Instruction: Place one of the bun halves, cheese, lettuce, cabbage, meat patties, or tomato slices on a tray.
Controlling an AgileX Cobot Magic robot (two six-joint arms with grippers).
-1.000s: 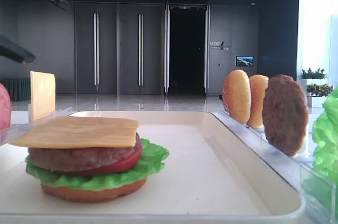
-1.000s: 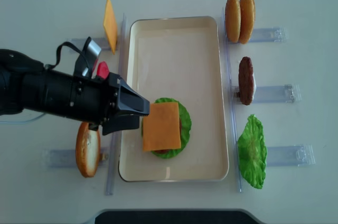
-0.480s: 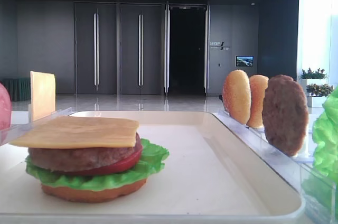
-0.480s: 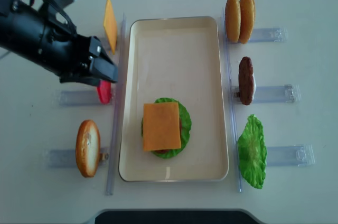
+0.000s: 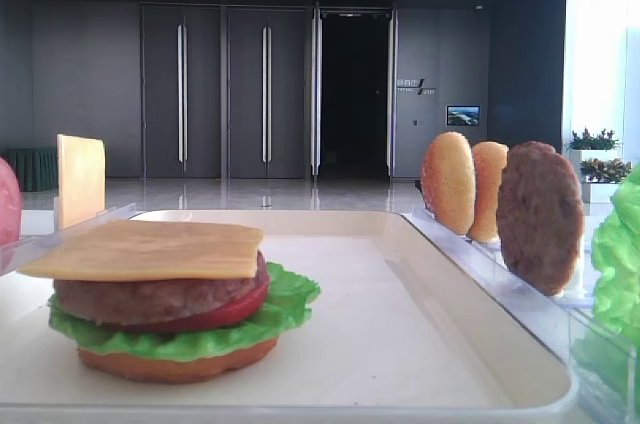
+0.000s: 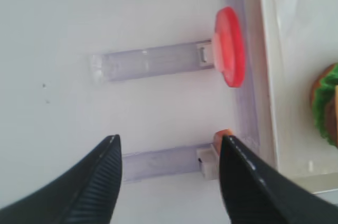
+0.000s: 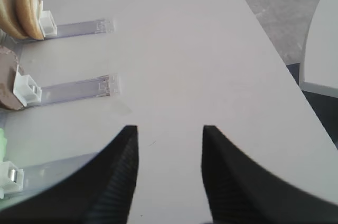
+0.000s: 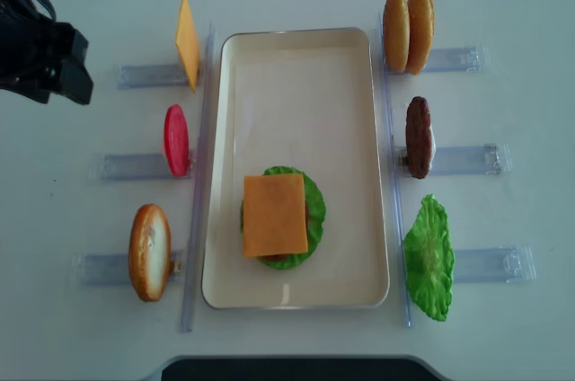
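So nearest the low camera, the pale yellow-orange square cheese slice point(image 8: 275, 214) lies flat on top of the stacked burger, over a dark patty, red tomato, ruffled green lettuce point(image 5: 255, 329) and a bun half, all sitting on the big cream-white rectangular tray point(image 8: 296, 75). Further back, the left gripper point(image 6: 169, 155) hangs over the white table beside the racks, jaws spread wide, empty. The right gripper point(image 7: 169, 139) is released too, holding nothing.
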